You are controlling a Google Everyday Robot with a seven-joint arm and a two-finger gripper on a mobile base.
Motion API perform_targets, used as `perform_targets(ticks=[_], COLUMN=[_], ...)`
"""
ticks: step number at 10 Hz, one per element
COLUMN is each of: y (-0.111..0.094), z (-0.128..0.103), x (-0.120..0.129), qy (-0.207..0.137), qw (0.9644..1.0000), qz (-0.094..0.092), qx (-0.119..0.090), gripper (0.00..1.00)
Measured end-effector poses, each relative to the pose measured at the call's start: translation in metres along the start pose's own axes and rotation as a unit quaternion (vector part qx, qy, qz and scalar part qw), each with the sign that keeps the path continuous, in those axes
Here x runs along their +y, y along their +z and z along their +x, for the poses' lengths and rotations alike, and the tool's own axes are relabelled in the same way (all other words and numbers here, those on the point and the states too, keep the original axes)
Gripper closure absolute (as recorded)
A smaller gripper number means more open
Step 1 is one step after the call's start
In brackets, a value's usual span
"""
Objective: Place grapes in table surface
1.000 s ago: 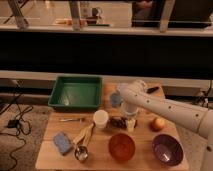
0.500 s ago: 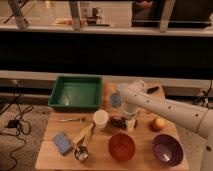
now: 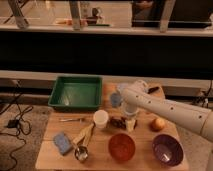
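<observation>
Near table centre: gripper (image 3: 129, 123) sits low over the grapes (image 3: 118, 121); finger state cannot be told.
Release advice: set grapes on bare table (image 3: 50, 156), clear of orange bowl (image 3: 122, 147) and white cup (image 3: 101, 119).

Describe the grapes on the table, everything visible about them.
The grapes show as a small, dark purple-brown, nearly black bunch, elongated and low against the table surface. They lie near the middle of the light tan wood, between the white cup on one side and the gripper on the other, just behind the orange bowl. The gripper sits right at the bunch's end, partly covering it; whether it touches or grips the grapes cannot be told. Single berries cannot be made out.
</observation>
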Motion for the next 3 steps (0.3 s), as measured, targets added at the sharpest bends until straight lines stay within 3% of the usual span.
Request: perform_targets(ticks=[3], y=[-0.021], z=[0.0], x=[0.001], qy=[0.004], qw=[0.9994], qz=[0.034], qx=[-0.007], gripper=[0.23])
